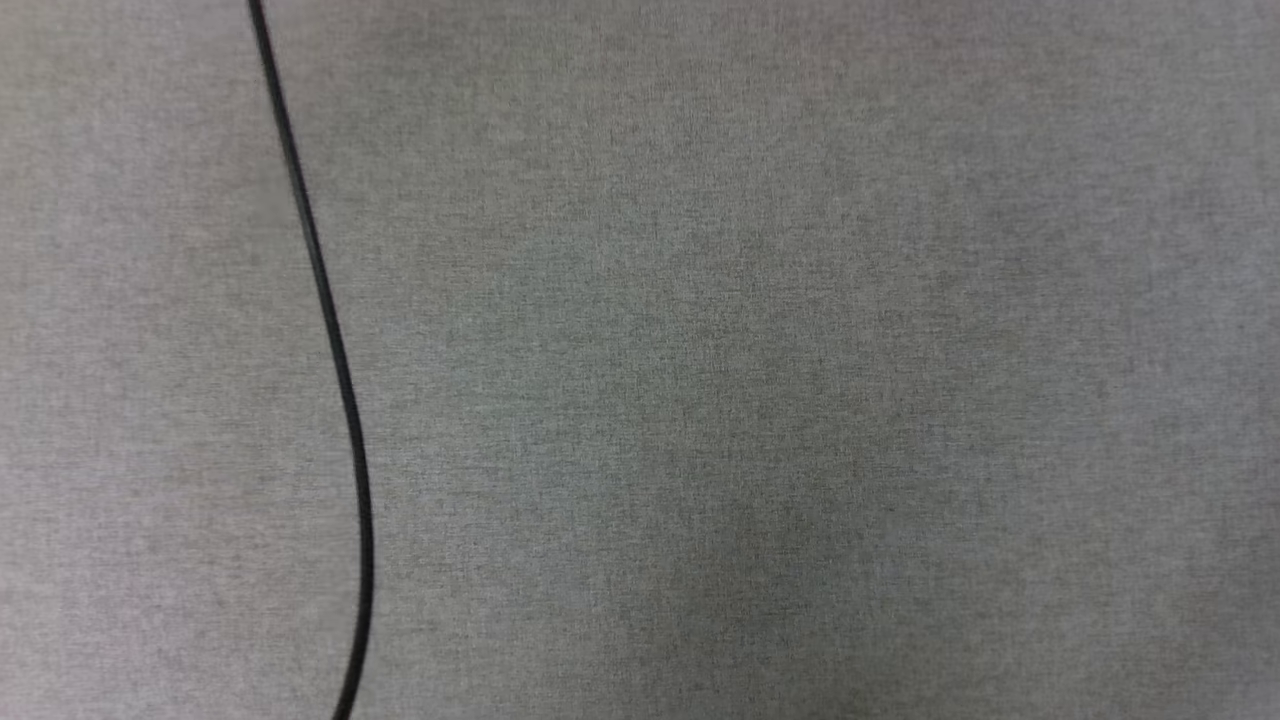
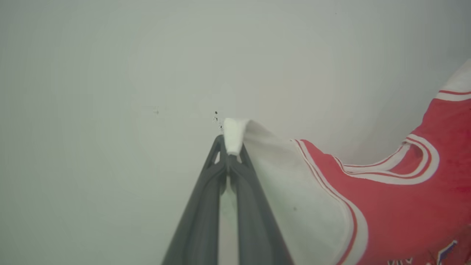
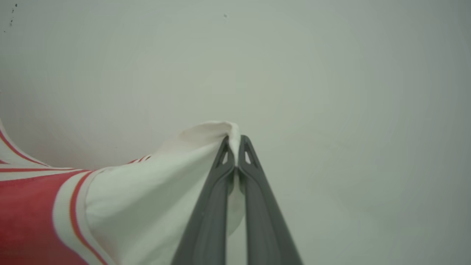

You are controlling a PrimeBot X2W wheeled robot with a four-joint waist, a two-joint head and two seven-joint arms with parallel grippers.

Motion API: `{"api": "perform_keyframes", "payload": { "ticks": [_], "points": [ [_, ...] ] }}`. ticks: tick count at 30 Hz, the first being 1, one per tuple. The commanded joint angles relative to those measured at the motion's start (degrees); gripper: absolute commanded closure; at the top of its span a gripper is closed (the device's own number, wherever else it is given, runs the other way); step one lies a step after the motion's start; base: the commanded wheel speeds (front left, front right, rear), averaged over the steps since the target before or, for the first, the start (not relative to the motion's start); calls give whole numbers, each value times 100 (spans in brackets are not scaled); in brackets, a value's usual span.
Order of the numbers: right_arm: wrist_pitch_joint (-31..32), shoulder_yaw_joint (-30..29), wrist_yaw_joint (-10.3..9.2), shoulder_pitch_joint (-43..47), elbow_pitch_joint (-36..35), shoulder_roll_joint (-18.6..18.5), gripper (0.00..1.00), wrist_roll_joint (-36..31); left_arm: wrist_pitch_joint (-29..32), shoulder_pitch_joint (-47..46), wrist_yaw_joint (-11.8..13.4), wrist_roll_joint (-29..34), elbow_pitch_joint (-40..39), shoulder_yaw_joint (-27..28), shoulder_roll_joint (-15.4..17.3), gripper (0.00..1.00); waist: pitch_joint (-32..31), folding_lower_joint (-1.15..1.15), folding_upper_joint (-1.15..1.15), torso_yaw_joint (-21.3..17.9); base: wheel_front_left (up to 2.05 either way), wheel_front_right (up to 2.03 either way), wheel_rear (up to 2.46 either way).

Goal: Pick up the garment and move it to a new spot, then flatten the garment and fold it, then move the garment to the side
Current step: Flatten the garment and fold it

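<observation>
My left pincer (image 2: 230, 145) is clamped shut on the tip of a white sleeve (image 2: 279, 169), and my right pincer (image 3: 234, 141) is clamped the same way on the other sleeve (image 3: 147, 191). The garment (image 2: 390, 206) hangs between them. From the left pincer the red body runs off to that view's right, and from the right pincer it runs off to that view's left. So its long axis, sleeve to sleeve, lies along the line joining my two pincers. Neither arm is nearer; each has its own end. The pale plane behind the cloth may be a surface or a wall; I cannot tell which. The head view looks down on a grey surface (image 1: 800, 350) with a black cable (image 1: 330, 330) down its left side. Laying the garment flat will, I judge, turn on holding both ends level and drawn apart along that axis.
</observation>
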Motion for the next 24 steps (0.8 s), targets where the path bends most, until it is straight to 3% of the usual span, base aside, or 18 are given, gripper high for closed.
{"api": "perform_keyframes", "payload": {
  "ticks": [1, 12, 24],
  "points": [
    [-122, 41, -9, -192, 229, 85, 100, -57, -94, -47, -39, -22, 180, -19, -2, 100, 136, -1, 0, 0, 0, 0, 0],
    [-758, 586, -9, 112, 1118, 288, 100, 115, -501, 548, -138, -223, 742, -298, -94, 100, 338, -1, 0, 57, 0, 0, 0],
    [-1580, 1434, -9, 2007, 1536, 556, 100, 1013, -1027, 2489, -150, -704, 689, -748, 97, 100, -486, -1, 0, -51, 0, 0, 0]
  ]
}}
